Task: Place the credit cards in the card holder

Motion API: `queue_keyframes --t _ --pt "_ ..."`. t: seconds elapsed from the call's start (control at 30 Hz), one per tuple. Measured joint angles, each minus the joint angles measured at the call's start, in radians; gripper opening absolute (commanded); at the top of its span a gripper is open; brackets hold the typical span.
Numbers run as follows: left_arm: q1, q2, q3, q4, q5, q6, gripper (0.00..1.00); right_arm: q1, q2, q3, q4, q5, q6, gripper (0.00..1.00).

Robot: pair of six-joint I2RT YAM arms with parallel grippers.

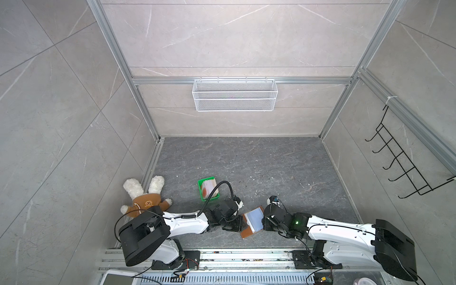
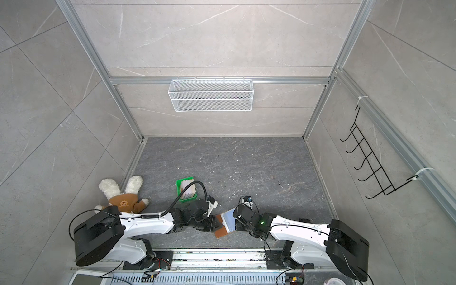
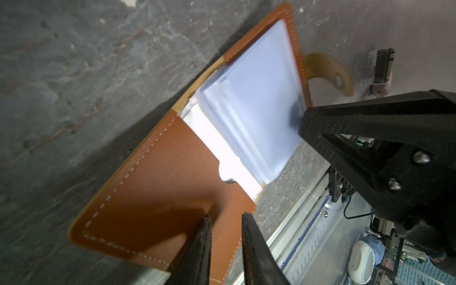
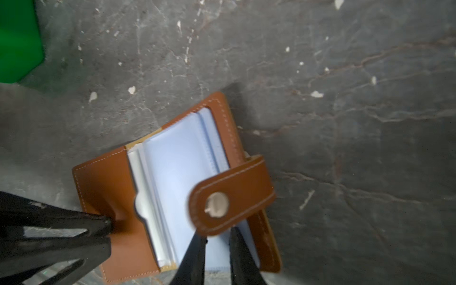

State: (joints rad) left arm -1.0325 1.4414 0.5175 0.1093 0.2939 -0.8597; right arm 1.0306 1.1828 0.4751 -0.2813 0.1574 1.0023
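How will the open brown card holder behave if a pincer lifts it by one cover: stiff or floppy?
Probably floppy: the card holder folds at its spine, and its clear sleeves fan out loosely. It looks thin, so likely light and easy to slide on the table. The loose strap may swing or snag.

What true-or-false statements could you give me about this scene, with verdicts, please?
1. The wallet is open, between the two arms. True.
2. The cards are already in the wallet. False: they sit in the green tray.
3. The wallet's strap is snapped shut. False: it is unfastened.
4. In both top views, a plush rabbit lies left of the tray. True.
5. The wire basket stands on the table. False: it hangs on the back wall.
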Motion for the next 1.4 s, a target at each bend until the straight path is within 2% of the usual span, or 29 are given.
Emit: queue_keyframes --t 0.43,0.73,0.97,1.23,1.4 --pt "0.008 0.082 0.044 0.039 0.022 0.016 0.25 0.0 0.028 0.01 -0.051 0.031 0.019 0.22" --pt "0.048 0.116 0.086 0.025 0.019 0.057 0.25 0.0 -0.125 0.01 -0.076 0.046 0.018 0.22" --pt "0.058 0.112 0.09 0.019 0.014 0.065 0.25 0.0 -0.161 0.011 -0.093 0.06 0.008 0.23" --pt "0.076 -0.032 0.09 -0.047 0.011 0.065 0.32 0.002 -0.151 0.112 -0.11 0.087 -0.084 0.33" --pt "0.154 -0.143 0.09 -0.102 0.012 0.065 0.33 0.033 -0.057 0.237 -0.114 0.117 -0.145 0.39"
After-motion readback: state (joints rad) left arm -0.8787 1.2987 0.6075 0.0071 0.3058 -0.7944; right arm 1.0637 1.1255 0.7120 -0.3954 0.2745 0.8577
